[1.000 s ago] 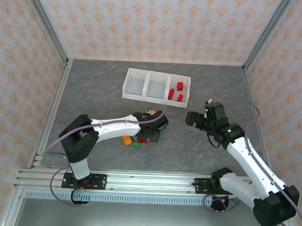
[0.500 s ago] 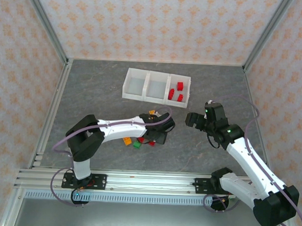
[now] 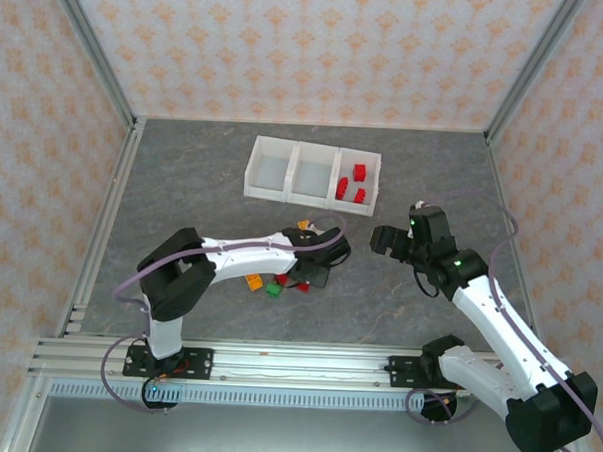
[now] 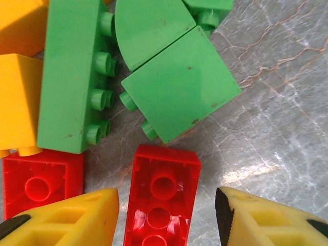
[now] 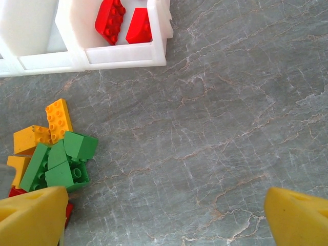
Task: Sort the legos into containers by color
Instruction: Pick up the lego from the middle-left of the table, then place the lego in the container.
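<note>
White tray [image 3: 268,194] on the grey tabletop [image 3: 182,201] holds three red bricks [image 3: 359,172] in its right compartment. Right jaws gape wide above the tabletop. Left jaws, partly parted, straddle one red brick [image 4: 161,195] beside green bricks [image 4: 179,97] and orange bricks [image 4: 18,102].

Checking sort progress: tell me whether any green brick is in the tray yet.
No, the tray holds only red bricks, in its right compartment.

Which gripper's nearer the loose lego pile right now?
Left. The left gripper is down at the pile, fingers either side of a red brick; the right gripper hovers open, apart, to the pile's right.
</note>
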### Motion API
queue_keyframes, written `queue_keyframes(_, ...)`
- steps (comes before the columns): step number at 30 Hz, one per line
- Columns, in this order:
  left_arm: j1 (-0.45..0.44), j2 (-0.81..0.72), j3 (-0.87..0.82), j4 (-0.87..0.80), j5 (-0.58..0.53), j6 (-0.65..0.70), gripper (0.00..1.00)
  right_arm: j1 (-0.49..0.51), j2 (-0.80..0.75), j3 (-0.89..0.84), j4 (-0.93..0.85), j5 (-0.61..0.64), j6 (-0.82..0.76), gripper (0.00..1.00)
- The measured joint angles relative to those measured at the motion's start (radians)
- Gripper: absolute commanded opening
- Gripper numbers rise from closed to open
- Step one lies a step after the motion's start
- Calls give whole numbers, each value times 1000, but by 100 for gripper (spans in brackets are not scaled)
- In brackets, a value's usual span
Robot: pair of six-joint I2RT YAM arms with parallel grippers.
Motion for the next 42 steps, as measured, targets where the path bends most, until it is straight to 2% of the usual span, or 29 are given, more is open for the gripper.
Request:
queue_keyframes(5,8,30,0,0,1,-3,54,0,0,-2,0,0,0,98)
queue_keyframes(12,16,39,0,10,8,-6,40,0,-4,-2,0,1,0,98)
queue_keyframes(19,16,60,8,13,20,-11,36,0,-12,-4,-1,2,0,98)
queue_keyframes(26,16,60,7,13,23,-26,26,0,-15,-5,0,3,0,98)
queue_keyframes(30,13,39,-1,15,13,-33,22,0,-24,-5,-1,9,0,97)
queue_keyframes(34,10,-40,5,11,-18,-37,22,0,-63,-5,-1,36,12,97)
queue_keyframes(38,18,-68,153,-29,-56,-24,22,0,-122,-5,0,73,24,97)
queue_keyframes(42,57,9,407,-77,-78,29,22,0,-175,-6,0,106,39,97)
